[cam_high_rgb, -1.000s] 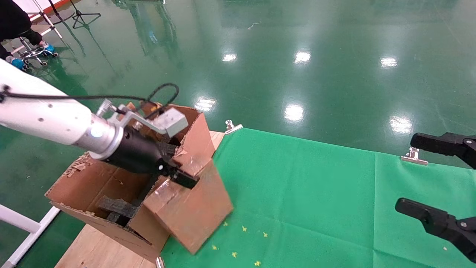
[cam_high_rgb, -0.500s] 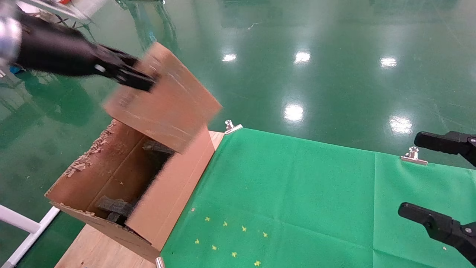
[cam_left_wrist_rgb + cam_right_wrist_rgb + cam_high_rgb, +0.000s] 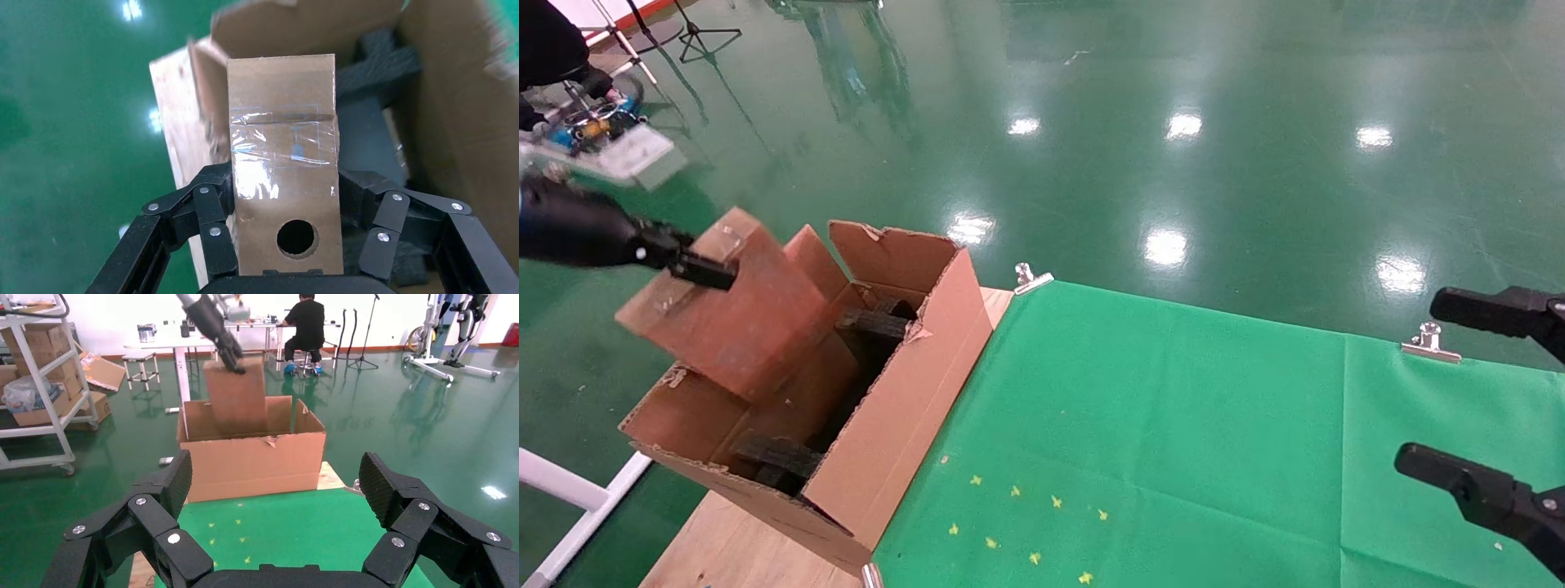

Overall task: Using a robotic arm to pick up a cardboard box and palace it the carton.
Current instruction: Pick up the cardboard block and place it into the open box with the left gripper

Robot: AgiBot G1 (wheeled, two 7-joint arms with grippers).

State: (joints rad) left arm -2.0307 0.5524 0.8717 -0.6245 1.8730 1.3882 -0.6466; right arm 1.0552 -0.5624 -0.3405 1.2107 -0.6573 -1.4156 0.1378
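Note:
My left gripper (image 3: pixel 703 271) is shut on the small taped cardboard box (image 3: pixel 740 318) and holds it tilted over the left side of the carton (image 3: pixel 903 408). The box's lower end dips into the carton's opening. In the left wrist view the black fingers (image 3: pixel 211 211) clamp both sides of the box (image 3: pixel 283 122), with the carton's wall (image 3: pixel 465 110) and black foam (image 3: pixel 373 67) beyond. The right wrist view shows the box (image 3: pixel 235 392) hanging in the carton (image 3: pixel 257 462). My right gripper (image 3: pixel 1434 384) is open and empty at the far right.
The carton stands on a wooden board (image 3: pixel 731 547) at the left end of the green cloth (image 3: pixel 1173 425), which is clipped down (image 3: pixel 1030 278). Black foam inserts (image 3: pixel 874 322) lie inside the carton. A white frame bar (image 3: pixel 568 490) is at the lower left.
The left gripper lifted the cardboard box from against the carton's right outer wall, swung it up and to the left, then lowered it over the carton's left side. The right arm stayed still.

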